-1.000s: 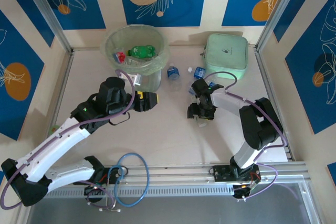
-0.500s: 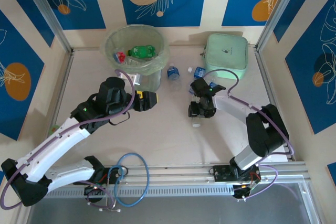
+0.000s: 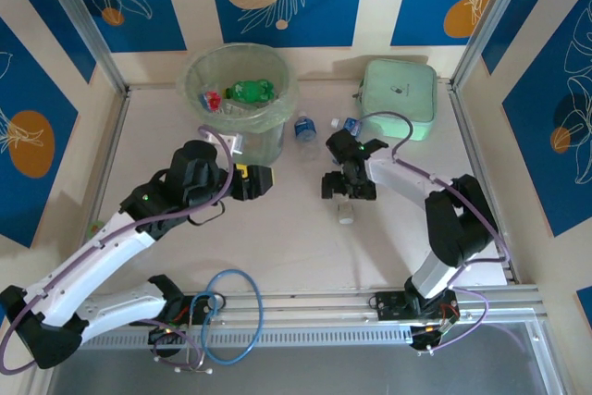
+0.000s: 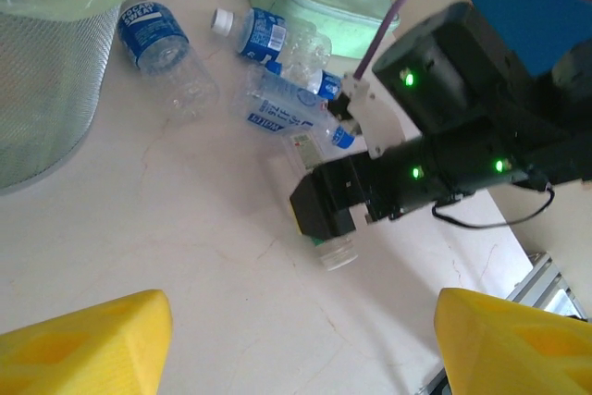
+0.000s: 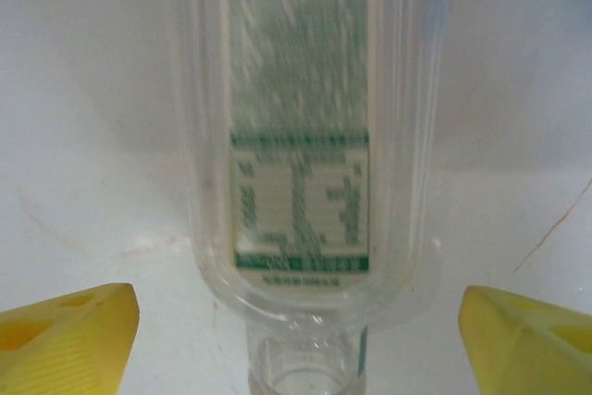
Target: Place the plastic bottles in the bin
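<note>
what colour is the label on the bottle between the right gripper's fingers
White label with green print and a red patch; best in the right wrist view.

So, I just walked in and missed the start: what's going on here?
The robot is putting plastic bottles into the bin. The right gripper hangs over a clear bottle lying on the table, its jaws open on either side and not touching it. The left gripper is open and empty, near the bin. A green bottle already lies in the bin, and a few blue-labelled bottles lie on the table by the mint green case.
</note>
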{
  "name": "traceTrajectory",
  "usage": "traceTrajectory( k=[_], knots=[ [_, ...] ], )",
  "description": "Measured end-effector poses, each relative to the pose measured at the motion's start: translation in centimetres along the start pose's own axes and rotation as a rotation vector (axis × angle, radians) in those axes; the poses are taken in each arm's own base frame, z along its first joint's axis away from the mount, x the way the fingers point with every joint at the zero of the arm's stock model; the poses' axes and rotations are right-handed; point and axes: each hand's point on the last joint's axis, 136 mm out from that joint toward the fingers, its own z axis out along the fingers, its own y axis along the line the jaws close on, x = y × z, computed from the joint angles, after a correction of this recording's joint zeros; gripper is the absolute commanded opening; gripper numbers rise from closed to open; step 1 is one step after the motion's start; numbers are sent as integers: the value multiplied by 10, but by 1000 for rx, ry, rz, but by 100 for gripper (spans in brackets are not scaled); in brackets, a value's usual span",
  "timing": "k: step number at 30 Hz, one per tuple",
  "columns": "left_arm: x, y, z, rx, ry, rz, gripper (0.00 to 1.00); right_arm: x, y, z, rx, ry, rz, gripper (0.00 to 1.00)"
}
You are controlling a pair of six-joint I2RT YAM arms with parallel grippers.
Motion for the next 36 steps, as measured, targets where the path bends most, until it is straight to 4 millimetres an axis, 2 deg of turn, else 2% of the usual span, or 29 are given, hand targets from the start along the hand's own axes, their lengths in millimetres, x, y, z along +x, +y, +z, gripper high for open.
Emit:
traceTrajectory(
  k=[3, 5, 8, 11, 16, 25, 32, 36],
  knots=[
    [3, 2, 0, -7, 6, -1, 78, -22, 4, 1, 8, -14, 18, 90],
    [5, 4, 0, -9, 9, -2, 79, -31, 3, 9, 18, -4, 31, 88],
    [9, 8, 1, -25, 19, -3, 80, -30, 0, 24, 44, 38, 34, 79],
    [13, 11, 2, -35, 31, -4, 80, -30, 1, 33, 59, 64, 36, 77],
    [17, 14, 4, -43, 44, -6, 81, -37, 4, 34, 59, 63, 35, 70],
    [20, 16, 9, -53, 60, -8, 80, -35, 5, 35, 60, 65, 44, 57],
    [20, 16, 9, -52, 60, -7, 81, -26, 2, 27, 48, 48, 52, 50],
    [23, 18, 11, -55, 65, -7, 80, -24, 8, -3, -10, -14, 57, 50]
  ],
)
